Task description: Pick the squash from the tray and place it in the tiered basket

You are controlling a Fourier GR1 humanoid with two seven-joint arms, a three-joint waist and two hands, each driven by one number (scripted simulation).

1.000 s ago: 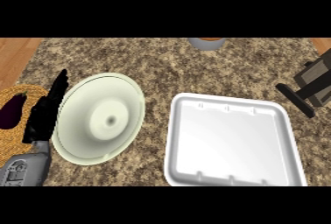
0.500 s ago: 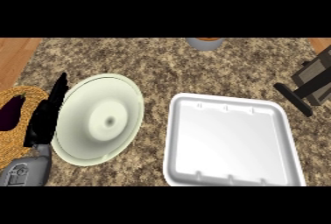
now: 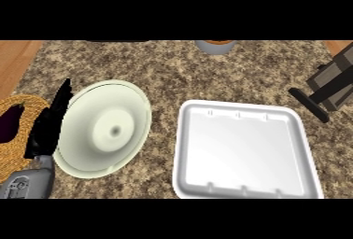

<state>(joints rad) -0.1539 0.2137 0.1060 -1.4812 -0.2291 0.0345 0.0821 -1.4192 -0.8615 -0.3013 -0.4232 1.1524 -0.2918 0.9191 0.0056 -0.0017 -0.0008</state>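
1. A white tray [image 3: 247,151] lies flat on the speckled stone counter [image 3: 172,70], right of the middle of the head view. Its shallow inside shows only bare white surface.
2. Just left of the tray, apart from it by a strip of counter, lies a pale green round plate [image 3: 103,128] with a small dimple at its middle.
3. At the left edge, a woven yellow basket [image 3: 17,144] shows in part. A dark purple thing [image 3: 8,126] lies inside it, against the edge of the view; what it is cannot be told for sure.
4. The squash cannot be made out anywhere as a squash: it is not on the tray, and the only candidate is the dark thing in the basket.
5. The left hand [image 3: 52,121] is black and comes up from a grey forearm [image 3: 27,182] in the lower left corner. It stands between the basket and the plate, overlapping the plate's left rim. Its fingers are straight and lie together, pointing up the view, and hold nothing.
6. The right hand [image 3: 309,103] shows at the right edge, just right of the tray's far right corner, as a dark straight bar below a grey-brown block of the arm [image 3: 336,79]. Whether its fingers are apart or together cannot be told.
7. A grey round vessel with an orange-brown inside [image 3: 215,45] is cut by the top edge of the scene.
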